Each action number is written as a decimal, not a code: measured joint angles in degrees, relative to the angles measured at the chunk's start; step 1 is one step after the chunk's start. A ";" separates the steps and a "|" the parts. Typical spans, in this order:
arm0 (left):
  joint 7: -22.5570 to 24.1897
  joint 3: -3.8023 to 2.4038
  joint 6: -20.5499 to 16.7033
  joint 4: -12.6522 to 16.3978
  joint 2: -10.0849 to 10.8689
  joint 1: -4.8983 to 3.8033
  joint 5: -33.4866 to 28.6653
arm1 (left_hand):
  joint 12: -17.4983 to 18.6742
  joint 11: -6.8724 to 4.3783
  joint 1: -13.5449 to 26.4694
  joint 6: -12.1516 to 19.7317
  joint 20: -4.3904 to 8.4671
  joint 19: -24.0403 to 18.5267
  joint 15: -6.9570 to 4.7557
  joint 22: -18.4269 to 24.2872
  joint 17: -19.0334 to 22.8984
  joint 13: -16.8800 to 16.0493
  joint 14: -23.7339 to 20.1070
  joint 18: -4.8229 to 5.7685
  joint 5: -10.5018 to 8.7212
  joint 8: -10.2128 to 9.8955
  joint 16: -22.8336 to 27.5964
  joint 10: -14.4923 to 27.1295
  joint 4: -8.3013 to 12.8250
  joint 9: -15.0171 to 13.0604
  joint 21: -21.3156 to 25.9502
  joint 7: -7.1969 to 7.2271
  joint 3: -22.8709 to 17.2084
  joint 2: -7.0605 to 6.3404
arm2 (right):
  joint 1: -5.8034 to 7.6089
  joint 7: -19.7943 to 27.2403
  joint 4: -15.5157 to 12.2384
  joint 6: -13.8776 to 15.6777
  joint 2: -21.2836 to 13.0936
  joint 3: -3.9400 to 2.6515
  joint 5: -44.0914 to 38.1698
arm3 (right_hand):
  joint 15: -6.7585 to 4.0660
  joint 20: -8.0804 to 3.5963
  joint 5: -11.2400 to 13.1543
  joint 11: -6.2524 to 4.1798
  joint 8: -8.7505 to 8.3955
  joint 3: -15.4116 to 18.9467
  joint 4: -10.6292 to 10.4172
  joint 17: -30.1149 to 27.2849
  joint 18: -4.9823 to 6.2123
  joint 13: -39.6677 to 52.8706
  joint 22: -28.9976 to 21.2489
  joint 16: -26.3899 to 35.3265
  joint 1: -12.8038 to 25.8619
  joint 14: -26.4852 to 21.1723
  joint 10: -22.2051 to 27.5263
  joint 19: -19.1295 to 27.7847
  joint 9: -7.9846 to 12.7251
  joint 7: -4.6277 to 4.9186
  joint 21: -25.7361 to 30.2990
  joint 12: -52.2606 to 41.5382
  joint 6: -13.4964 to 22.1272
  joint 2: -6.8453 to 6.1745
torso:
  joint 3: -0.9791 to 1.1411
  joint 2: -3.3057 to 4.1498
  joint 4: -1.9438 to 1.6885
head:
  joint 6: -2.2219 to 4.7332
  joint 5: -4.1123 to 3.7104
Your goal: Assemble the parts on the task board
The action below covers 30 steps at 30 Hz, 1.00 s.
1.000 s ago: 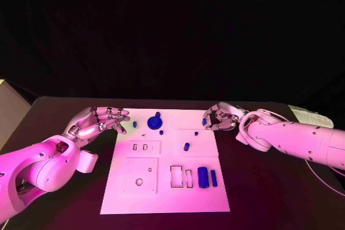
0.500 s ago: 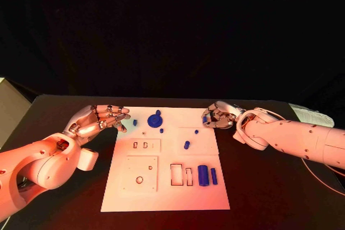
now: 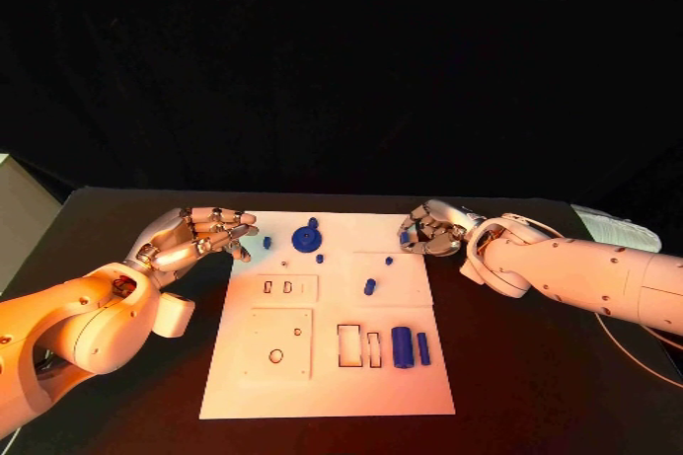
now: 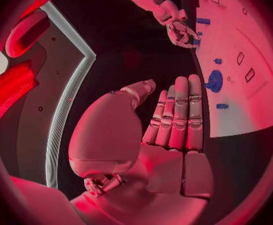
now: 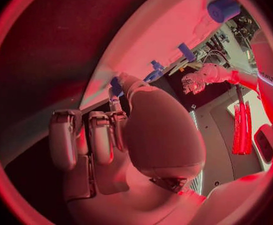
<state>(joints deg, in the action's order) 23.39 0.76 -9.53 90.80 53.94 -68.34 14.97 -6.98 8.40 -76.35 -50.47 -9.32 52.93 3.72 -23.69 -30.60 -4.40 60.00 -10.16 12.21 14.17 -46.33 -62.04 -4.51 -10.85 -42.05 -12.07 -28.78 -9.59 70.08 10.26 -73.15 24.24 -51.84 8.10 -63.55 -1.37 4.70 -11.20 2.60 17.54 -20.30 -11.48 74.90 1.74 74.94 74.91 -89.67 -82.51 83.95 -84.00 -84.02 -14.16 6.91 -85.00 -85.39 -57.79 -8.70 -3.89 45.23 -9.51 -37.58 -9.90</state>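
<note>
The white task board (image 3: 328, 376) lies in the middle of the table. On it are a blue gear (image 3: 306, 240), a thick blue cylinder (image 3: 402, 348), a thin bar (image 3: 422, 350) and several small blue pegs. My right hand (image 3: 434, 228) is at the board's far right corner and pinches a small blue peg (image 3: 403, 236), which the right wrist view shows at its fingertips (image 5: 116, 85). My left hand (image 3: 199, 236) hovers at the far left corner beside a small peg (image 3: 266, 243). Its fingers (image 4: 177, 115) lie side by side and hold nothing.
Empty rectangular slots (image 3: 348, 346) sit near the cylinder, and smaller holes (image 3: 276, 290) are on the board's left half. A pale box (image 3: 12, 218) stands at the table's left edge. A printed white sheet (image 3: 619, 228) and a thin cable (image 3: 644, 361) lie on the right.
My right hand has drawn slightly toward the board's far edge, and the small peg moved with it. The left hand has barely moved.
</note>
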 measured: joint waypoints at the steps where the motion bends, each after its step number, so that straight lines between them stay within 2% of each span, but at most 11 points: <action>1: 0.00 0.00 0.00 0.00 0.01 0.00 0.00 | 0.00 0.00 0.00 0.00 0.00 0.00 0.00 0.00 0.00 0.00 0.00 0.00 0.00 0.00 0.00 0.00 0.00 0.00 0.00 0.00 0.00 0.00 | 0.00 0.02 -0.17 0.33 -0.06 -0.01 0.03 | -0.09 -0.09 0.04 -0.08 0.01 -0.61 0.18 0.00 0.00 0.00 0.00 0.00 -0.12 0.08 0.08 -0.09 -0.01 0.00 -0.34 -0.12 0.01 0.13 | 0.00 0.00 -0.01 | 0.00 0.04; 6: -0.01 0.00 0.00 -0.07 0.04 0.00 0.01 | 0.00 0.00 0.00 0.00 0.00 0.00 0.00 0.00 0.00 0.00 0.00 0.00 0.00 0.00 0.00 0.00 0.00 0.00 0.00 0.00 0.00 0.00 | 0.01 -0.01 -1.71 1.78 -0.69 -0.34 0.20 | -0.09 -0.30 0.20 -0.09 0.01 -2.45 1.05 0.00 0.00 -0.01 0.00 0.00 0.01 0.08 0.09 0.12 -0.01 -0.01 -1.41 -0.42 0.02 0.27 | 0.00 0.00 0.01 | -0.06 0.38; 9: -0.02 0.00 0.00 -0.14 0.06 0.00 0.01 | 0.00 0.00 0.00 0.00 0.00 0.00 0.00 0.01 0.01 0.00 0.00 0.00 0.00 0.00 0.00 0.00 0.00 0.00 0.00 0.00 0.00 0.00 | 0.49 -0.46 -3.90 3.09 -1.49 -0.58 0.31 | -0.08 -0.30 0.18 -0.29 0.01 -3.54 1.37 0.00 0.00 -0.01 -0.01 0.01 0.04 0.08 -0.11 0.11 0.00 0.00 -2.26 -0.42 0.08 0.30 | -0.04 -0.05 0.05 | -0.15 0.59; 14: -0.04 0.00 -0.03 -0.40 0.08 0.00 0.01 | 0.00 0.00 0.00 0.00 0.00 0.00 0.00 0.01 0.01 0.00 0.00 0.00 0.00 0.00 0.00 0.00 0.00 0.00 0.00 0.00 0.00 0.00 | 2.32 -2.49 -9.46 6.01 -2.14 -0.91 0.36 | -0.08 -0.30 0.62 -0.29 0.01 -4.49 1.53 0.00 -0.01 -0.01 -0.01 0.01 0.67 0.08 -0.11 0.11 0.01 -0.10 -2.69 -0.42 0.56 0.91 | -0.15 -0.20 0.25 | -0.31 1.10; 17: -0.06 0.00 -0.03 -0.57 -0.06 0.00 0.01 | 0.00 0.00 0.00 0.00 0.00 0.00 0.00 0.01 0.01 0.00 0.00 0.00 0.00 0.00 -0.06 0.00 0.00 0.01 0.00 0.00 0.00 0.00 | 2.75 -4.07 -12.20 7.40 -1.40 -0.95 0.10 | -0.08 -0.30 1.04 -0.29 0.01 -4.63 1.67 0.00 -0.01 -0.02 -0.01 0.01 1.12 0.08 -0.11 0.11 0.01 -0.07 -2.70 -0.42 0.61 1.01 | -0.21 -0.31 0.42 | -0.34 1.20; 18: -0.07 0.00 -0.03 -0.64 -0.21 -0.01 0.01 | 0.00 0.00 0.00 0.00 0.00 0.00 0.00 0.01 0.01 0.00 0.00 0.00 0.00 0.00 -0.22 0.00 0.00 0.01 0.00 0.00 0.00 0.00 | 2.78 -4.78 -13.18 7.80 -0.77 -0.95 -0.17 | -0.08 -0.30 1.36 -0.29 0.01 -4.79 1.83 0.00 -0.54 -0.02 0.00 0.01 1.42 0.08 -0.11 0.11 0.01 -0.07 -2.70 -0.42 0.61 0.86 | -0.29 -0.37 0.49 | -0.28 1.08; 20: -0.07 0.00 -0.03 -0.76 -0.52 -0.03 0.00 | 0.00 0.00 0.00 0.00 0.00 0.00 0.00 0.01 0.01 0.00 0.00 0.00 0.00 0.00 -0.22 0.00 0.00 0.01 0.00 0.00 0.00 0.00 | 2.79 -5.83 -14.45 8.20 0.40 -0.93 -0.78 | -0.08 -0.30 1.45 -0.29 0.01 -4.96 1.99 0.03 -0.63 -0.02 0.03 0.01 1.58 0.08 -0.11 0.11 0.01 -0.07 -2.70 -0.42 0.62 0.70 | -0.42 -0.49 0.59 | -0.23 1.05; 23: -0.08 0.00 -0.03 -1.02 -1.13 -0.02 -0.03 | 0.00 0.00 0.00 0.00 0.00 0.00 0.00 0.01 0.01 0.00 0.00 0.00 0.00 0.00 -0.22 0.00 0.00 0.01 0.00 0.00 0.00 0.00 | 2.64 -7.77 -16.31 8.47 2.44 -0.91 -2.40 | -0.28 -0.30 2.45 -0.29 0.01 -5.12 2.14 0.05 -0.62 -0.02 0.04 0.01 2.24 -0.12 -0.11 0.11 0.00 -0.07 -2.70 -0.42 0.63 0.18 | -0.65 -0.74 0.73 | -0.32 1.46; 25: -0.08 0.00 -0.03 -1.10 -1.57 -0.02 -0.04 | 0.00 0.00 0.00 0.00 0.00 0.00 0.00 0.01 0.01 -0.01 0.00 0.00 0.00 0.00 -0.22 0.00 0.00 0.01 0.00 0.00 0.00 0.00 | 2.33 -9.43 -17.51 8.52 3.94 -0.87 -3.84 | -0.29 -0.30 2.48 -0.28 0.02 -5.18 2.09 0.04 -0.62 -0.02 0.03 0.01 3.00 -0.13 -0.11 0.11 0.00 -0.06 -2.70 -0.42 0.64 0.31 | -0.80 -0.98 0.78 | -0.42 1.77; 30: -0.08 0.00 -0.02 -1.33 -1.94 -0.02 -0.06 | 0.00 0.00 0.00 0.00 0.00 0.00 0.00 -0.04 0.01 -0.01 0.00 0.00 0.00 0.00 -0.22 -0.01 0.00 0.01 0.00 0.00 0.00 0.00 | 1.37 -13.91 -18.93 8.53 8.02 -0.70 -7.24 | -0.50 -0.51 2.80 -0.49 0.02 -5.49 1.92 0.04 -0.62 -0.03 0.03 0.01 3.59 0.08 0.09 -0.09 -0.01 -0.14 -2.69 -0.78 0.70 0.19 | -1.21 -1.56 0.90 | -0.82 2.61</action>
<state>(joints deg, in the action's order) 23.31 0.76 -9.55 89.46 52.00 -68.35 14.91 -6.98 8.40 -76.35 -50.47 -9.32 52.93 3.72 -23.73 -30.58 -4.40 60.00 -10.16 12.21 14.17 -46.54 -62.05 -4.51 -10.84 -42.05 -12.07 -28.78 -9.58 71.45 -3.65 -92.09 32.77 -43.82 7.39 -70.78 -1.87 4.20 -8.40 2.11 17.56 -25.80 -9.55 74.95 1.13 74.91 74.94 -89.65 -78.92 84.03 -83.90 -84.11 -14.17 6.76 -87.70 -86.17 -57.09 -8.51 -5.10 43.67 -8.61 -38.40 -7.29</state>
